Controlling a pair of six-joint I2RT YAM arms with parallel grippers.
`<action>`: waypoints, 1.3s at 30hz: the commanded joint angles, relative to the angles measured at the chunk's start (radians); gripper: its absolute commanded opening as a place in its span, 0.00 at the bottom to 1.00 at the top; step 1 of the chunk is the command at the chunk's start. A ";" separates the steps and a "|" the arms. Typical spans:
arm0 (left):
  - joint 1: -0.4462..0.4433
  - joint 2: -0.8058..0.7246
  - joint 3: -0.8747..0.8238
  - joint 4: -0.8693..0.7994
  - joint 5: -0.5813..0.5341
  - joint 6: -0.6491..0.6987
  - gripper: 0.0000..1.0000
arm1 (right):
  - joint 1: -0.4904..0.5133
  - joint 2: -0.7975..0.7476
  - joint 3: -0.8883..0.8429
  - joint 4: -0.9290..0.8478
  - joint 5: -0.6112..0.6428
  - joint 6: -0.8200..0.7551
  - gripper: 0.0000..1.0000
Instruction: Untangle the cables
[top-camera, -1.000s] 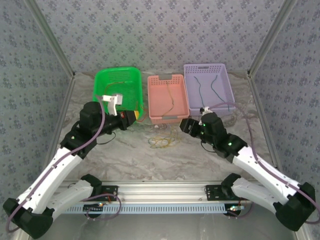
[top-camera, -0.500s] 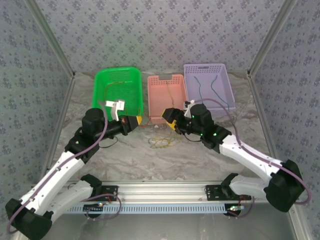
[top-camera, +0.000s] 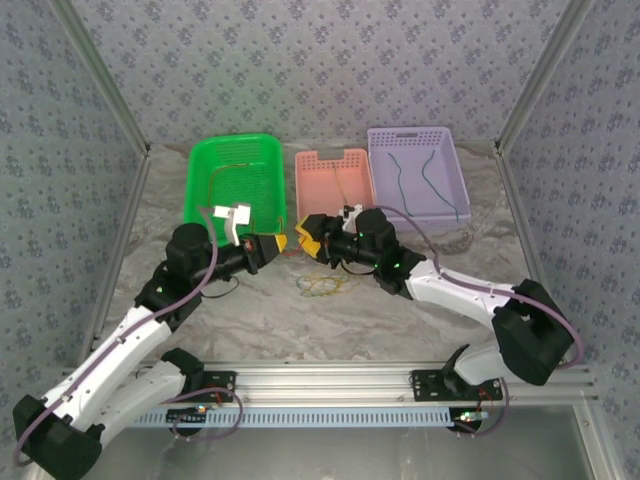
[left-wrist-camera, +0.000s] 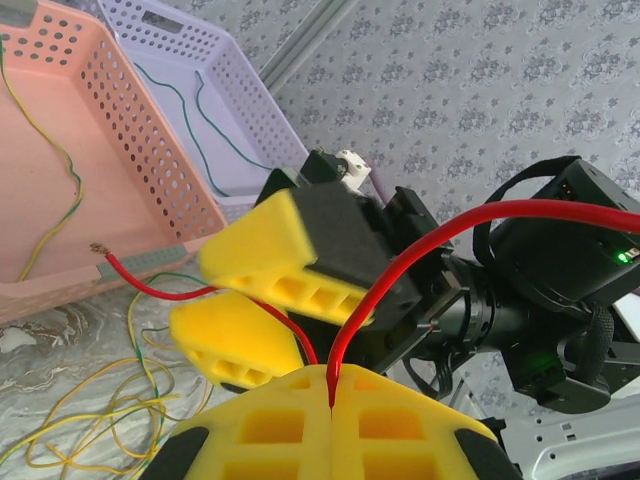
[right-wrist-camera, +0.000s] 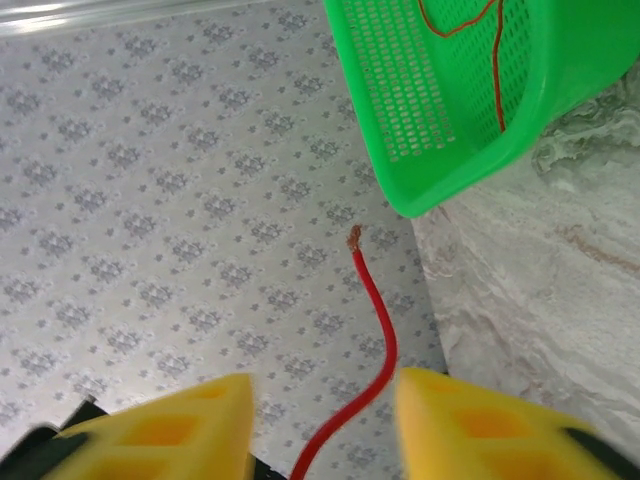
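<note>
**Top view:** My left fingers (top-camera: 272, 243) and right fingers (top-camera: 310, 238) face each other at close range over the worktop (top-camera: 250, 330), just in front of the green basket (top-camera: 195, 190) and pink basket (top-camera: 335, 157). A yellow-green tangle (top-camera: 322, 285) of cables lies on the worktop near them. Teal cables (top-camera: 432, 180) rest in the purple basket (top-camera: 410, 135).

**Left wrist:** My left fingers (left-wrist-camera: 330, 390) are pressed together on a red cable (left-wrist-camera: 430, 245), which arches up and right from the seam. Another run of it passes between the right fingers (left-wrist-camera: 280, 250), which stand apart. It ends in a bare tip near the pink basket (left-wrist-camera: 150, 160).

**Right wrist:** My right fingers (right-wrist-camera: 170, 430) stand apart, and the red cable (right-wrist-camera: 382, 340) rises through the gap. Its bare tip sits below the green basket (right-wrist-camera: 430, 110), which holds an orange cable (right-wrist-camera: 497, 60).
</note>
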 joint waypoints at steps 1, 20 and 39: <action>-0.014 -0.031 -0.028 0.066 -0.023 -0.021 0.00 | 0.001 0.005 0.036 0.059 0.007 0.042 0.25; -0.262 -0.205 -0.452 0.412 -0.623 -0.503 0.21 | -0.041 -0.234 0.107 -0.166 0.270 -0.676 0.00; -0.282 0.185 0.527 -0.578 -0.390 0.121 0.47 | -0.029 -0.199 0.471 -0.865 0.370 -1.268 0.00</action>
